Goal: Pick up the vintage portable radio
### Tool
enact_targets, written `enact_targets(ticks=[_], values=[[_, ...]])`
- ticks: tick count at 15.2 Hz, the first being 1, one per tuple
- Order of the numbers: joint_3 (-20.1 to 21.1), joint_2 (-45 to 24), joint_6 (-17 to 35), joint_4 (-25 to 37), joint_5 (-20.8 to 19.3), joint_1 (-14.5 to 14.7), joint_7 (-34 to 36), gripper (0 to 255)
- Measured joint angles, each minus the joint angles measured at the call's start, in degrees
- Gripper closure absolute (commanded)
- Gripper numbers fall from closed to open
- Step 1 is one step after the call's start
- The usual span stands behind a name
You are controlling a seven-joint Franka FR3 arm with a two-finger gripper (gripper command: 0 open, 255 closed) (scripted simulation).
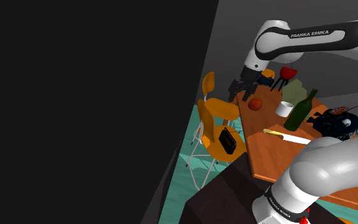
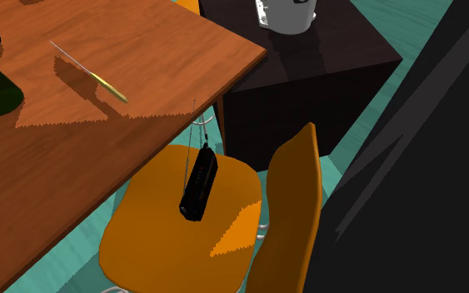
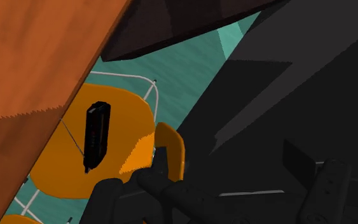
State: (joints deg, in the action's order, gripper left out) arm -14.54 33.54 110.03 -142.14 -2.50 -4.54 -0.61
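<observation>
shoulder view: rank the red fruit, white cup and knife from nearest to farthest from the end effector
1. red fruit, right beside the end effector
2. white cup, next to the green bottle
3. knife, toward the stand

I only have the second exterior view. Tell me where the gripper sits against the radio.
Observer: In the shoulder view the gripper hangs by the table's far corner, well away from the radio.
Operator: Name what is next to it.
Observer: A red fruit lies on the table just beside it.
Operator: Say what else is down by the radio.
Observer: A second orange chair stands beyond the chair that holds the radio, on the gripper's side.
</observation>
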Motion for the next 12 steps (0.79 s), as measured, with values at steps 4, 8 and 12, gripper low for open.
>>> enact_targets(ticks=[4,8,12], values=[[-3.4,-5.6,5.8,-0.7,-0.4,-0.9,-2.8,0],[-6.8,-12.6,11.6,-0.1,0.2,-1.3,-5.9,0],[-10.4,-20.9,17.8,0.9,2.6,-1.5,-10.2,0]])
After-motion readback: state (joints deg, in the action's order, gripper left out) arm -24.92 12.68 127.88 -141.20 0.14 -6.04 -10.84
